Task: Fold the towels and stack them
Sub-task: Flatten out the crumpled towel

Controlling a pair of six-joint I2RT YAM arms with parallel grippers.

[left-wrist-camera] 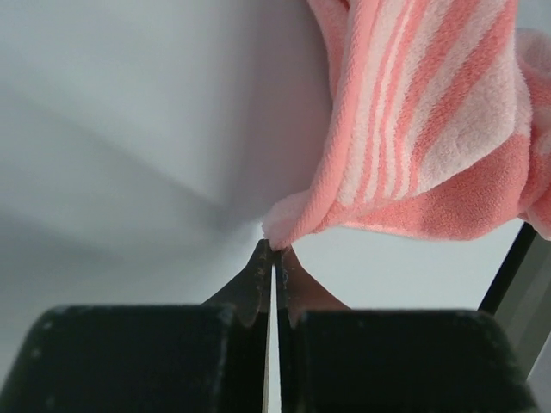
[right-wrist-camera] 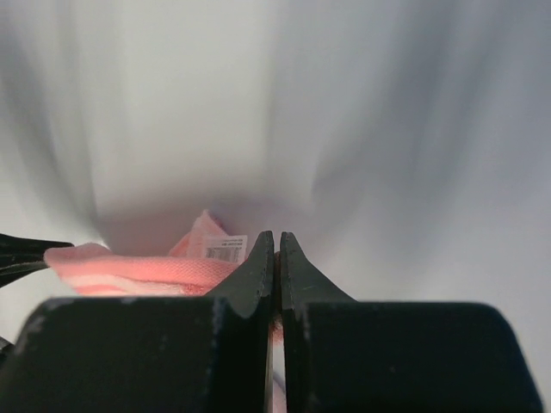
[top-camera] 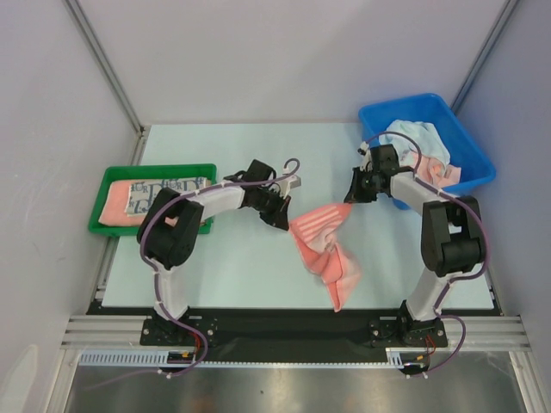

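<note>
Two arms [top-camera: 176,232] [top-camera: 448,237], one pink towel [top-camera: 323,245] between, one tray [top-camera: 155,169], one bin [top-camera: 379,119]

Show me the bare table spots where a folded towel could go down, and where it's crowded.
Bare: the far strip of table between the green tray and blue bin; the near patch between the left arm and the hanging pink towel. Crowded: the middle, where the left tool and right tool pinch that towel. Tray and bin are both filled.
</note>
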